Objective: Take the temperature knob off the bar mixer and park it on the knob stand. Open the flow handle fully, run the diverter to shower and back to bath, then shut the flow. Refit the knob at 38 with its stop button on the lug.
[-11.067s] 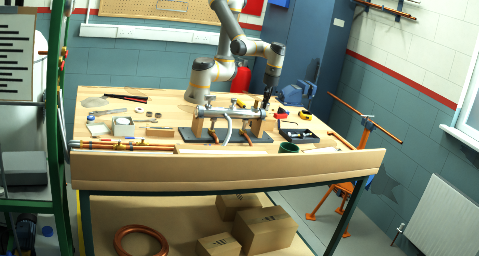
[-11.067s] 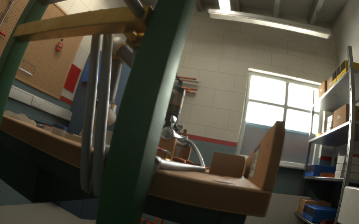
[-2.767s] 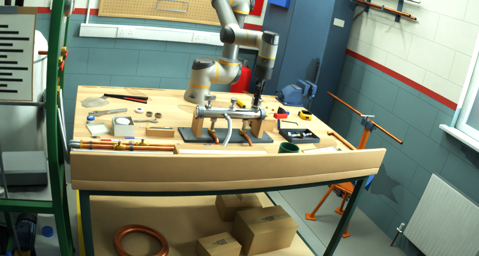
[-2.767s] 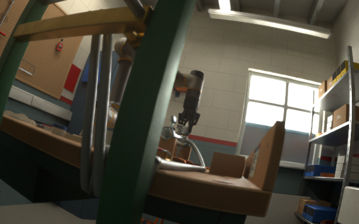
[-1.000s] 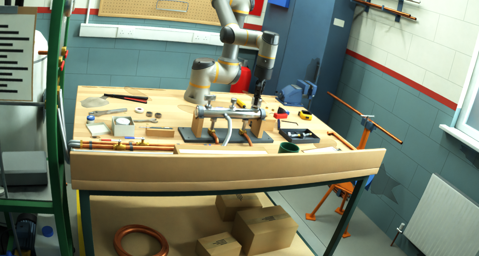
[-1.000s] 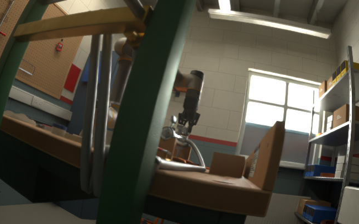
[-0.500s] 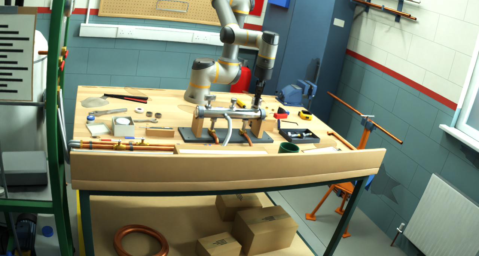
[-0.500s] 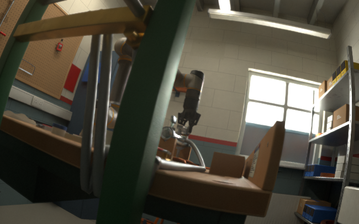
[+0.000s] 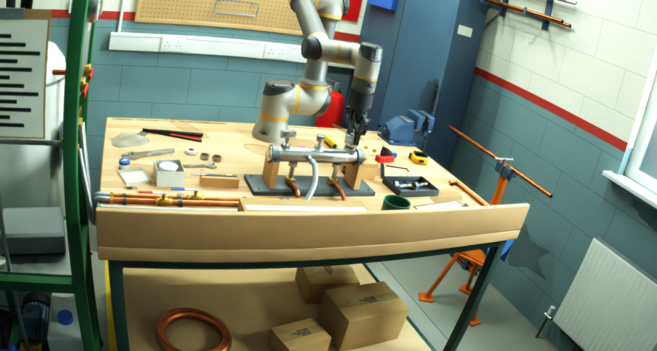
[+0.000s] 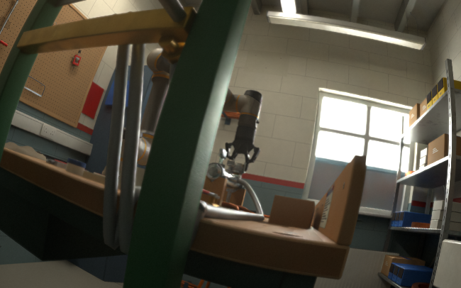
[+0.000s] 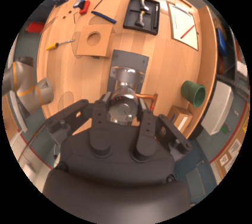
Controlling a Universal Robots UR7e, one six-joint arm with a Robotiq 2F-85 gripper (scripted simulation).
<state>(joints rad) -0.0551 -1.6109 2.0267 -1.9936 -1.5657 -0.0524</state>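
Note:
The chrome temperature knob sits at the right end of the bar mixer, and I am above it with my gripper open around it. Red scale marks show on its rim. The mixer rests on two wooden blocks over a dark base plate in the middle of the bench. The knob stand, a cork-coloured square with a round hole, lies just beyond the mixer's end. Two upright handles stand on the mixer's left part.
A green cup stands near the bench's front edge. A black tray of tools, a clipboard, a yellow screwdriver and a red block lie around the stand. A blue vise sits at the back right.

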